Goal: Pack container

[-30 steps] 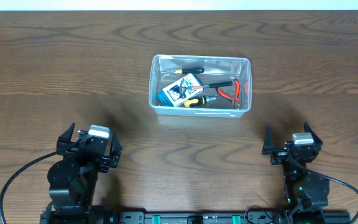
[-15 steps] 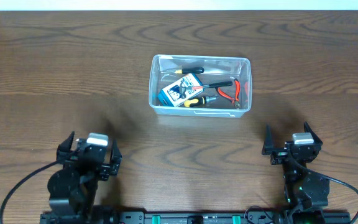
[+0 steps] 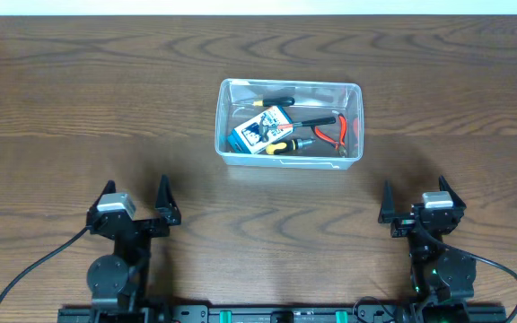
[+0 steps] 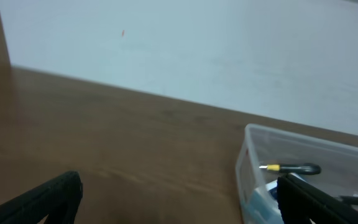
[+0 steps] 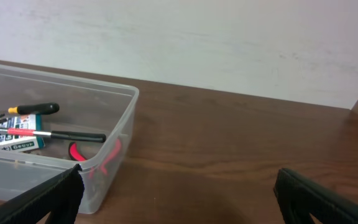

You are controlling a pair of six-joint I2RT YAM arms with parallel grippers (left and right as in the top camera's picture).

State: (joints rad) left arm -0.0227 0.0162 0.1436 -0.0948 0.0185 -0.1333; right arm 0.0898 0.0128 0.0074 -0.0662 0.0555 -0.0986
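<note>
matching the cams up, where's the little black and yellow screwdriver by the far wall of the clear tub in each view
Overhead: the small black-handled screwdriver with a yellow collar lies upper centre, along the far wall.
Left wrist: lower right, just inside the near end.
Right wrist: left edge, mid-height.
Shared landmark: the clear rectangular plastic container holding it.

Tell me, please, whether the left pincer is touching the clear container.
Apart. The overhead view shows the left pincer with bare wooden table plainly between it and the clear container.
</note>
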